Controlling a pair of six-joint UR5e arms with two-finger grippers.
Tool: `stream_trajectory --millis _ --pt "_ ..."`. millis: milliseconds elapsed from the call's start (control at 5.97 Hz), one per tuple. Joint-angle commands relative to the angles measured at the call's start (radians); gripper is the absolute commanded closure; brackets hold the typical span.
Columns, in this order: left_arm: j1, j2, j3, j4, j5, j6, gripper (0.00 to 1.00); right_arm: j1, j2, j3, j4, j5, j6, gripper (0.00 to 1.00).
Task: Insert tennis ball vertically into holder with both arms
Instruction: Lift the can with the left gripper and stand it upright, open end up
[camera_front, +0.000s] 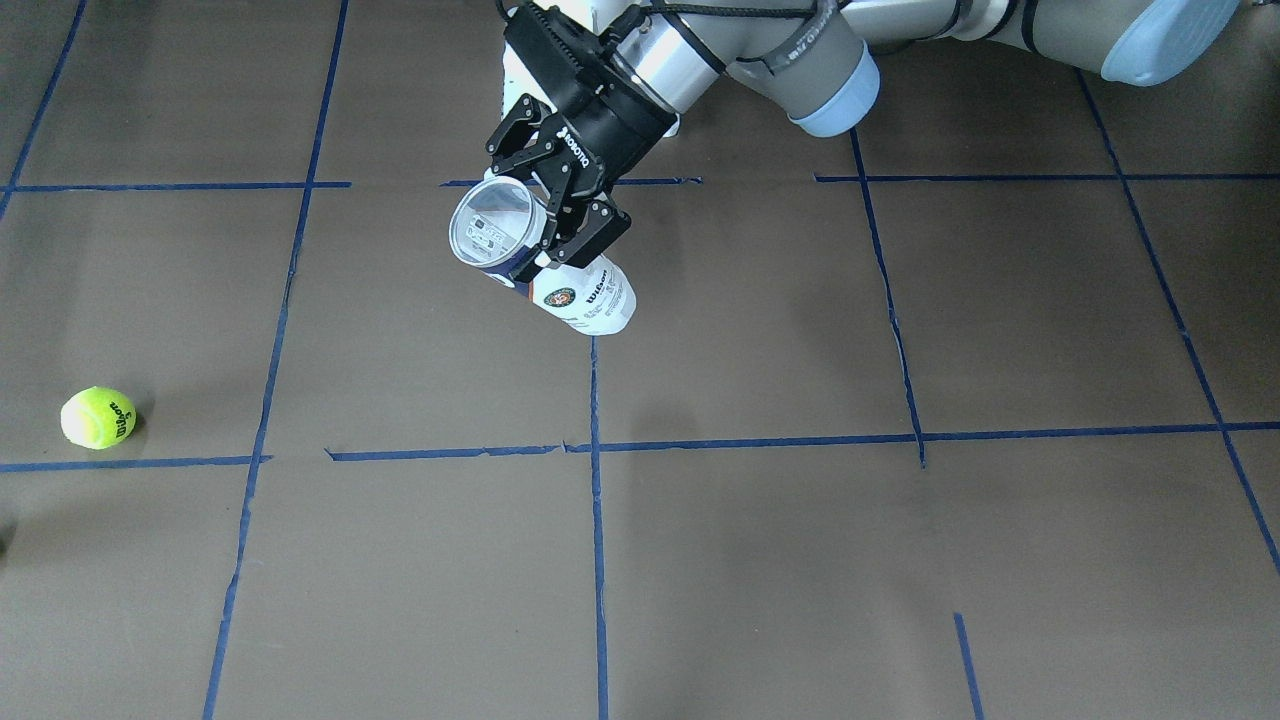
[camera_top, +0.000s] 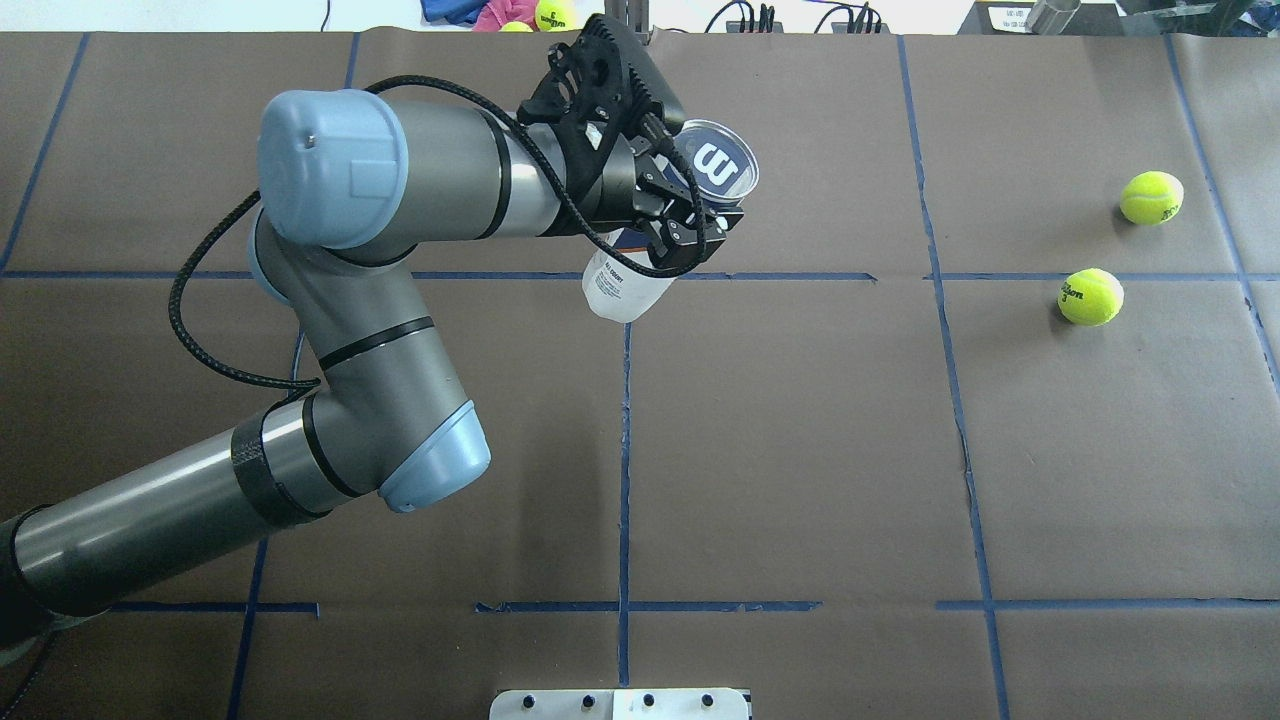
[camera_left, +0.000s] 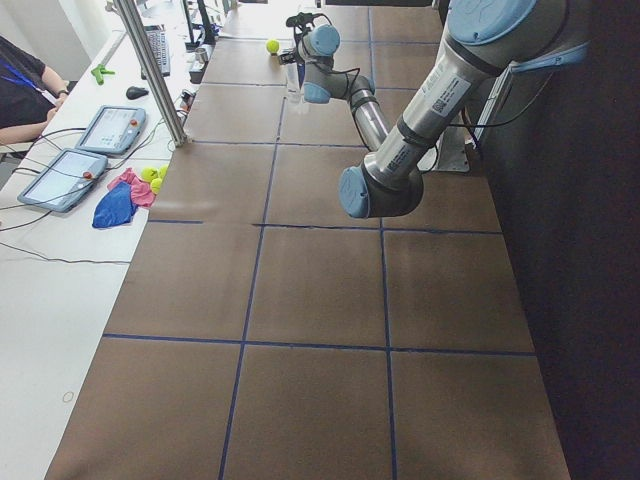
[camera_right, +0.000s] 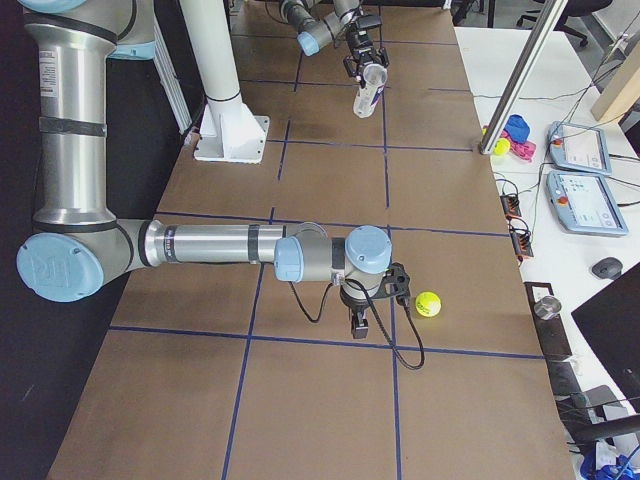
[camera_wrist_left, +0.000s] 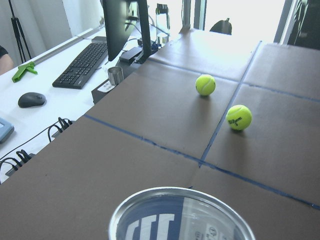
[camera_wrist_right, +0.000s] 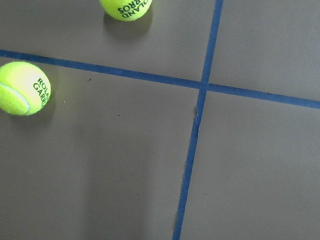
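Note:
My left gripper (camera_front: 556, 215) (camera_top: 690, 228) is shut on the holder (camera_front: 580, 295) (camera_top: 622, 288), a clear Wilson can. It holds the can tilted above the table's middle, open mouth up. The can's rim (camera_wrist_left: 182, 215) fills the bottom of the left wrist view. Two tennis balls lie on the table at my right: one (camera_top: 1091, 297) (camera_front: 98, 417) (camera_wrist_left: 238, 117) with Wilson lettering, and another (camera_top: 1151, 197) (camera_wrist_left: 205, 84) farther away. The right wrist view looks down on both balls (camera_wrist_right: 22, 88) (camera_wrist_right: 126, 7). My right gripper (camera_right: 358, 322) hangs next to a ball (camera_right: 428, 303); it is wide open.
Blue tape lines (camera_top: 625, 450) grid the brown table. Past its far edge are a monitor (camera_wrist_left: 122, 25), a keyboard (camera_wrist_left: 82, 65), a metal cup (camera_wrist_left: 115, 75), tablets (camera_right: 580, 150) and spare balls (camera_top: 555, 14). A white pedestal (camera_right: 225, 100) stands on the robot's side.

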Motion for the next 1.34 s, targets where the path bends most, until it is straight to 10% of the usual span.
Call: stream_trajectory --millis 0,503,1173 --pt "0.014 0.028 0.218 -0.473 0.106 -0.082 0.2 0.0 0.0 0.0 0.0 0.0 0.002 0.0" --pt "0.035 0.028 0.498 -0.854 0.209 -0.086 0.19 0.0 0.0 0.002 0.0 0.0 0.002 0.0" --pt "0.091 0.027 0.554 -0.893 0.28 -0.085 0.17 -0.002 0.001 0.0 0.0 0.0 0.002 0.0"
